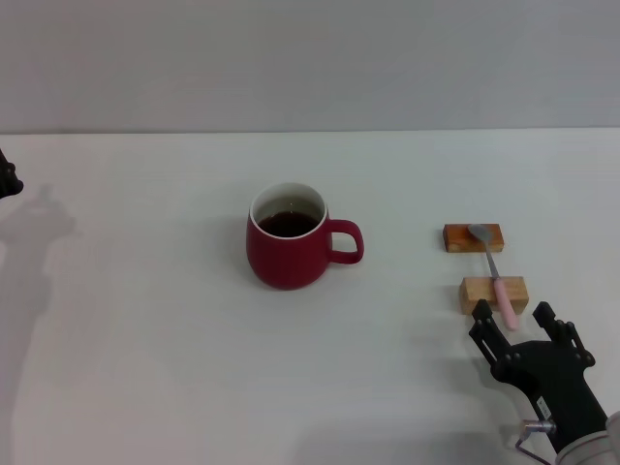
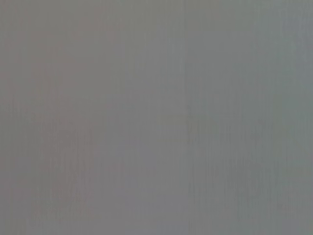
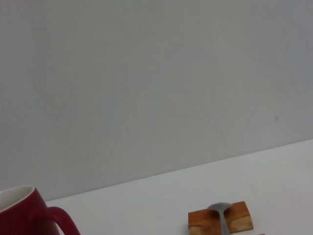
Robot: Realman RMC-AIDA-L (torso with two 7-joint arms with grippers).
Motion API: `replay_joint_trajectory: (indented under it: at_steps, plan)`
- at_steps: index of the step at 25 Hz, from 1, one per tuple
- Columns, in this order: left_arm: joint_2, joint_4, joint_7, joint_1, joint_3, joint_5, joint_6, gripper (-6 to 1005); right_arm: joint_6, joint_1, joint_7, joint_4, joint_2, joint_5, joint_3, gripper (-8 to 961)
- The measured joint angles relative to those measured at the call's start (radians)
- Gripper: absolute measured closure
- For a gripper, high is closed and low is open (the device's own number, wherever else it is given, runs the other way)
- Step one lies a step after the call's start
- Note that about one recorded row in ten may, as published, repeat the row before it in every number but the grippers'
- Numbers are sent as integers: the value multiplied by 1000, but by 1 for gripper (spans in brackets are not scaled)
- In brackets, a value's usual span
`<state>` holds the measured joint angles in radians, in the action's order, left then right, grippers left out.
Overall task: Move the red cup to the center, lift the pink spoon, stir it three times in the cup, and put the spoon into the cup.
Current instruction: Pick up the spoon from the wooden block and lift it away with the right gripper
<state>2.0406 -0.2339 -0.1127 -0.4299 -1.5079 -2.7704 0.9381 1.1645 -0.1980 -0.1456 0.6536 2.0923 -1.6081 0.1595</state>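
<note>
Since the pink spoon (image 1: 496, 282) only bridges two wooden blocks (image 1: 493, 294) right of the red cup (image 1: 288, 250), the right gripper (image 1: 524, 325), fingers spread, empty, could knock it off; left gripper's state unclear

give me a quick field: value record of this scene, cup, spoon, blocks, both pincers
cup: red cup upright on the white table, near the middle, dark liquid inside, handle toward the robot's right
spoon: pink spoon lying across two wooden blocks, metal bowl on the far block, pink handle on the near block
right pincer: right pincer open, fingers on either side of the spoon's handle end, not touching it
left pincer: left pincer barely visible at the left edge, away from everything
spoon in cup: not yet
</note>
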Motion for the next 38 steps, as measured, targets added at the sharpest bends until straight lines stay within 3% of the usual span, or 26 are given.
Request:
replay_joint_trajectory:
  at_steps: [18,21,32,38]
  plan:
    - [15,-10,11,-4,-58,8,0,884,2,-1,0,3,0,2,0,138]
    - [15,-11,12,-5,-60,8,0,694,2,-1,0,3,0,2,1,138]
    - [15,-10,21,-7,-64,8,4,290,-5,-2,0,1,0,2,7,138]
    - [15,-4,21,-14,-64,8,5,159,-10,-8,4,-1,0,2,6,137]
